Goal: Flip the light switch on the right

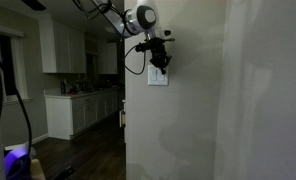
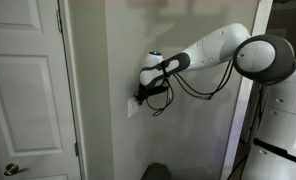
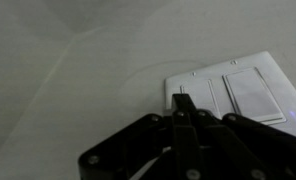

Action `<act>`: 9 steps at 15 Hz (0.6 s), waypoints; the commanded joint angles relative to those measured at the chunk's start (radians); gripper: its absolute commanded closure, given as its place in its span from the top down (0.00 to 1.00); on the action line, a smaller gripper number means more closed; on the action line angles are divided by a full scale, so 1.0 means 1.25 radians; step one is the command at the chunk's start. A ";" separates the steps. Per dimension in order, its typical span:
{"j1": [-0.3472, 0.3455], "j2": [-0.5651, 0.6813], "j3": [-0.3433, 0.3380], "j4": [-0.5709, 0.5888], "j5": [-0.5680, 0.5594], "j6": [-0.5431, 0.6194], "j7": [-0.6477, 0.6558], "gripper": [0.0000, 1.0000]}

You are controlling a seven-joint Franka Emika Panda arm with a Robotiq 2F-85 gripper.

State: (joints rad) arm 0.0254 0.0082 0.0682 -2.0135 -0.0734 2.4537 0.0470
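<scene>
A small white wall plate [image 3: 234,88] is on the pale wall; it also shows in both exterior views [image 1: 158,78] [image 2: 133,108]. In the wrist view a wide pale rocker [image 3: 250,95] fills its right part and a narrower one [image 3: 203,96] lies beside it. My gripper [image 3: 182,101] is shut and empty, its joined fingertips at the plate's left part in that view. I cannot tell whether they touch it. In both exterior views the gripper [image 1: 159,66] [image 2: 142,97] is at the plate's upper edge and hides part of it.
A white panelled door [image 2: 28,90] with a knob stands beside the wall section. The robot's base [image 2: 283,125] is close on the other side. A dim kitchen with white cabinets [image 1: 83,105] opens past the wall's corner. A black cable [image 2: 193,90] hangs under the arm.
</scene>
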 commanded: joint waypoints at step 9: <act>0.008 0.015 -0.004 0.006 0.081 0.025 -0.077 0.00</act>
State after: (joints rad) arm 0.0288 0.0297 0.0666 -2.0040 -0.0258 2.4519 -0.0032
